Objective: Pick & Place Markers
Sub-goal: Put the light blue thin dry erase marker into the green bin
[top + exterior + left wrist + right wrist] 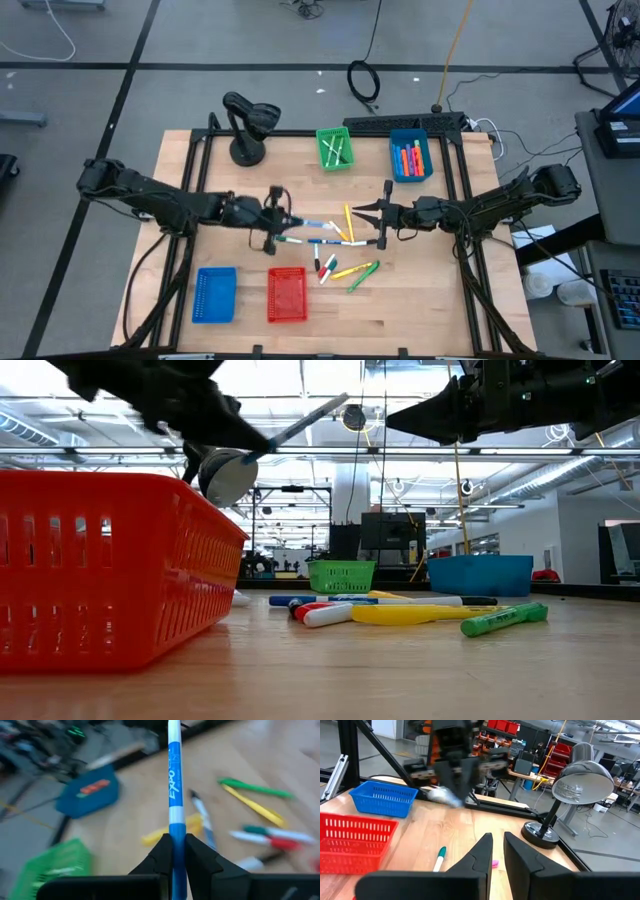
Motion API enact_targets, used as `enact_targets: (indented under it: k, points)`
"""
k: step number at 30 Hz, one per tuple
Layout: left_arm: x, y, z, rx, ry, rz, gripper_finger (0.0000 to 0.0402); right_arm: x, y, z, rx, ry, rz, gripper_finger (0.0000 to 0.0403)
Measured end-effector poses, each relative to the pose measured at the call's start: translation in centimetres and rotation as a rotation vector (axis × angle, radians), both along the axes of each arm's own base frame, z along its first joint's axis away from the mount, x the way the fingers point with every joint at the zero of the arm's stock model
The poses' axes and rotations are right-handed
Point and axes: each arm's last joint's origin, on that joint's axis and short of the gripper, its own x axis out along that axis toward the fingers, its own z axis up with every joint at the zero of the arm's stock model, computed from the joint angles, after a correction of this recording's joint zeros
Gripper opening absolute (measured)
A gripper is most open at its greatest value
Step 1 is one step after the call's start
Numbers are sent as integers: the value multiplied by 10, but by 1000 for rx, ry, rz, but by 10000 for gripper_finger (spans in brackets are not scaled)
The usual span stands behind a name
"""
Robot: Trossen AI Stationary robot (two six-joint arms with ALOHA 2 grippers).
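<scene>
Between the left gripper's [178,851] fingers, a blue marker [175,785] sits clamped.

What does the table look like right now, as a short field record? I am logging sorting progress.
left pincer: shut on blue marker, lifted above the table
right pincer: shut, holding nothing, mid-table
loose markers: scattered at the table's centre
green basket: holds markers
blue bin: holds orange and red markers
red basket: no markers visible
</scene>
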Motion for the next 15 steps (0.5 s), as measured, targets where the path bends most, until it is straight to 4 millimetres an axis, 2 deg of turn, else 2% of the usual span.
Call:
enact_targets:
  k: [6,12,15]
  points:
    - [19,30,14,-33,-210,56,30,0,0,1,-3,-11,-3,34]
    - [41,68,18,-58,-227,102,30,-1,0,6,-53,-50,-4,34]
    - [59,92,19,-90,-229,146,30,-3,-1,11,-69,-72,-23,34]
